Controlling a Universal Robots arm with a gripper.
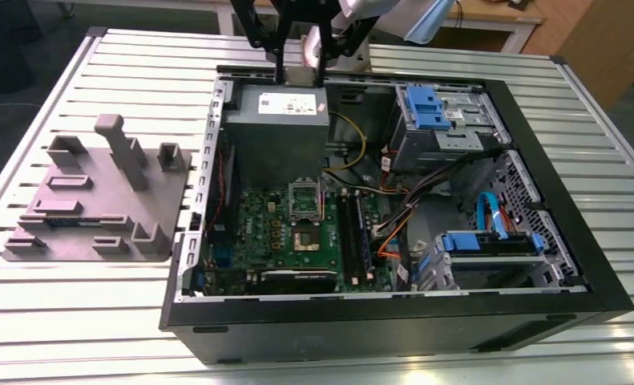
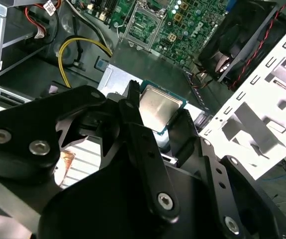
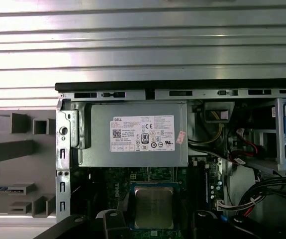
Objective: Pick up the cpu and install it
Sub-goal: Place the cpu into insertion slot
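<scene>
The cpu is held by two opposite edges between the closed-in fingers of the gripper, over the power supply, at twelve o'clock from the motherboard socket in the exterior view.

Case lies open upward on the bench; straight descent is blocked. Socket stands uncovered. Obstacles: power supply just beside it, below the claw clamping the chip; cables crowd the exterior view's right, with drive cages beyond.
</scene>
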